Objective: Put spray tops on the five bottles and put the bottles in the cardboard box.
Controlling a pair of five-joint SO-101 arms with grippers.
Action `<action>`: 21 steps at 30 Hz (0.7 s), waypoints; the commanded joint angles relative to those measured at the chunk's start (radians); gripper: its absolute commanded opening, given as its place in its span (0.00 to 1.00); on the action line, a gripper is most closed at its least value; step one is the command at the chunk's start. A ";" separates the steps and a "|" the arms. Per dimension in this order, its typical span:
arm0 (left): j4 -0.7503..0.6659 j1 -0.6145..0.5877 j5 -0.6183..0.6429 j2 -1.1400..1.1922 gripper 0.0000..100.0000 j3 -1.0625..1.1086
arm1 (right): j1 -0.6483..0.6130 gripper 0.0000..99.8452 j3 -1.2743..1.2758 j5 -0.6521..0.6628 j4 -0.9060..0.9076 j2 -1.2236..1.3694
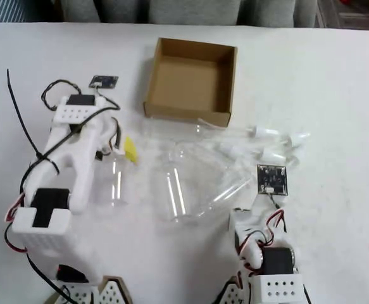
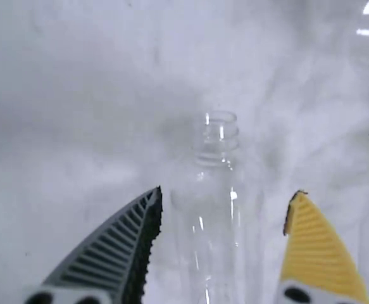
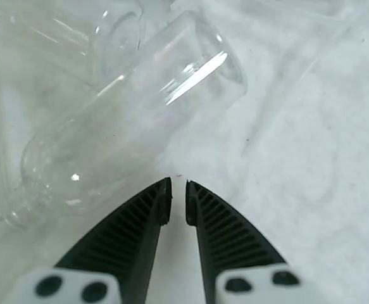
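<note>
Clear plastic is the headache imo: the bottle point(image 2: 212, 218) lies flat on the table point(image 1: 336, 76) btw the wide-open fingers of your left gripper point(image 2: 227, 193), threaded neck bare. It's round + slick, so closing off-centre could prob roll it or squirt it out. Right gripper point(image 3: 178, 201) is almost closed on nothing, just short of the bottle pile point(image 3: 127, 107), w/ the spray tops point(image 1: 276, 142) past that pile and the cardboard box point(image 1: 190, 79) sitting empty.
</note>
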 commanded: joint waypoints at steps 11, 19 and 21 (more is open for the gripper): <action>-0.051 -0.027 0.005 0.015 0.31 -0.052 | 0.010 0.02 0.006 0.000 0.005 -0.010; -0.011 -0.018 0.011 0.084 0.31 -0.114 | 0.010 0.02 0.006 0.000 0.005 -0.010; -0.014 -0.004 0.011 0.084 0.31 -0.112 | 0.010 0.02 0.006 0.000 0.005 -0.010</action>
